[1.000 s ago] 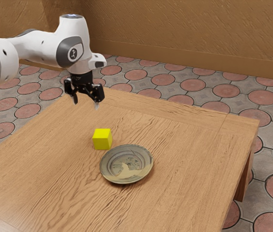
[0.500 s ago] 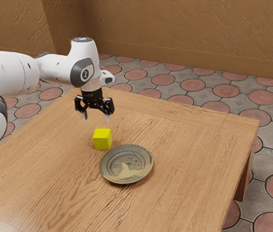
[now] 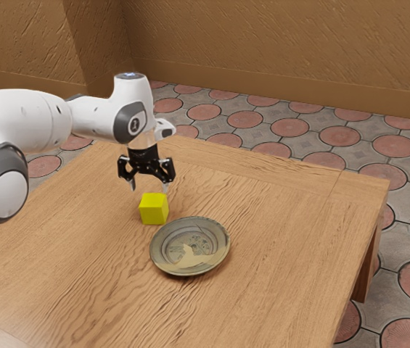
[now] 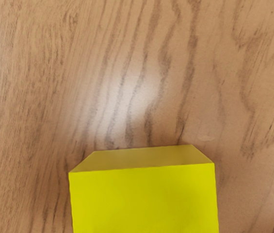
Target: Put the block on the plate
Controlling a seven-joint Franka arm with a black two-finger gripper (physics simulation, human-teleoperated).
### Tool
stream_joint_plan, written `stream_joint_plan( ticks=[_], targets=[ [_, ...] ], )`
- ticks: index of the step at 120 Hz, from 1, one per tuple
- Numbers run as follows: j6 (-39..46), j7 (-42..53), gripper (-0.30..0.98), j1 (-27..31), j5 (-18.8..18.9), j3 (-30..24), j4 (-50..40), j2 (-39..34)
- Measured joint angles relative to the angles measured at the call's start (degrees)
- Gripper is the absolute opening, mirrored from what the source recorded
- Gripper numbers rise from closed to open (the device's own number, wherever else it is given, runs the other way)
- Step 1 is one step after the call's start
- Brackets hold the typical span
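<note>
Block (image 3: 154, 209), yellow, one: on table (image 3: 277, 217), just beside plate (image 3: 190, 243). Probably light, stiff, hardly fragile; smooth faces may slip slightly. Best hold: two opposite upright sides, squarely, about mid-height. Gripper (image 3: 150, 190): fingers spread, above block, nothing pinched.

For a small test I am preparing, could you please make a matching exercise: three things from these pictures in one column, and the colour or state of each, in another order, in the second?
Column one:
1. Block
2. Plate
3. End effector

Column two:
A. Open, with its two fingers apart
B. Yellow all over
C. Round, with a patterned centre

Right pairs: 1-B, 2-C, 3-A
</note>
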Motion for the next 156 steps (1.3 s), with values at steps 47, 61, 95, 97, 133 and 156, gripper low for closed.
stream_joint_plan(
  ticks=[47,61,95,97,133,156],
  targets=[
    [2.29,-0.41,0.69,1.05,-0.51,-1.22,0.34,2.83],
    [2.85,-0.42,0.69,1.18,-0.59,-1.32,0.0,2.83],
    [3.53,-0.42,0.69,1.19,-1.32,-1.33,-0.3,3.62],
    [3.6,-0.42,0.69,1.2,-1.33,-1.33,-0.3,3.69],
    [4.21,-0.34,0.68,1.69,-1.46,-1.66,-0.2,5.02],
    [4.37,-0.32,0.53,1.67,-1.45,-1.77,-0.16,5.38]
  ],
)
